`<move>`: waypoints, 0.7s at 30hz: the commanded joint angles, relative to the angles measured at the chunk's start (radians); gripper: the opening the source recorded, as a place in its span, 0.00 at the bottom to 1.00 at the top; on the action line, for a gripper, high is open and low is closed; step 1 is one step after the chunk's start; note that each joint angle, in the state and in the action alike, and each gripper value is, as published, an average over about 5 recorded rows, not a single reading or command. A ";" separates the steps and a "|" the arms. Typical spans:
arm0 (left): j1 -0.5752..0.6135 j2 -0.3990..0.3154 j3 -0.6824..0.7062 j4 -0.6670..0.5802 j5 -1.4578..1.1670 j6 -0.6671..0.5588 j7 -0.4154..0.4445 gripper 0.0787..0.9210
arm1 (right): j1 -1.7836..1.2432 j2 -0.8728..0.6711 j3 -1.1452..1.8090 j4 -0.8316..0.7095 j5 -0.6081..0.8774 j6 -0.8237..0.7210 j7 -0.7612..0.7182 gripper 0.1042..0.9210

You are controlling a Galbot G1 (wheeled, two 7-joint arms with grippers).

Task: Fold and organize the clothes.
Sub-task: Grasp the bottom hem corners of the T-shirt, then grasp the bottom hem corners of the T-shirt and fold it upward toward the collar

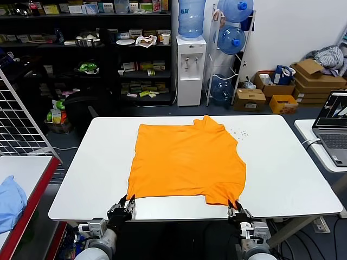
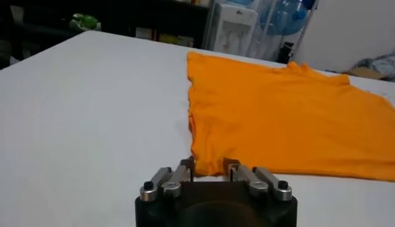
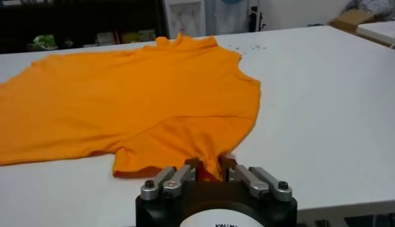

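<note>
The bright orange T-shirt [image 1: 187,162] lies spread flat on the white table [image 1: 282,173], plain side up, its round neck toward the right. My left gripper [image 1: 128,205] is at the near left hem corner, and its fingers are closing around that corner [image 2: 207,165]. My right gripper [image 1: 235,207] is at the near sleeve, with the cloth bunched and pinched [image 3: 210,165] between its fingers. Both grippers sit low at the table's near edge. No white lettering shows.
A laptop [image 1: 333,127] stands on a side table at the right. A light blue cloth [image 1: 10,203] lies on a red-edged table at the left, beside a wire rack [image 1: 21,122]. Shelves, a water dispenser [image 1: 191,67] and cardboard boxes stand behind.
</note>
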 commanded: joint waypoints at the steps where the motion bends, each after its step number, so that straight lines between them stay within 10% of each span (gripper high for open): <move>1: 0.001 -0.001 0.004 0.006 0.000 0.001 0.000 0.22 | 0.001 0.001 -0.004 0.001 0.001 0.005 0.001 0.06; 8: 0.019 0.008 -0.002 -0.030 0.000 -0.003 -0.008 0.02 | -0.057 -0.020 0.004 0.056 -0.009 0.041 -0.013 0.02; 21: 0.257 0.120 -0.057 -0.300 -0.044 0.004 -0.057 0.02 | -0.364 -0.121 0.033 0.279 0.074 0.068 0.033 0.02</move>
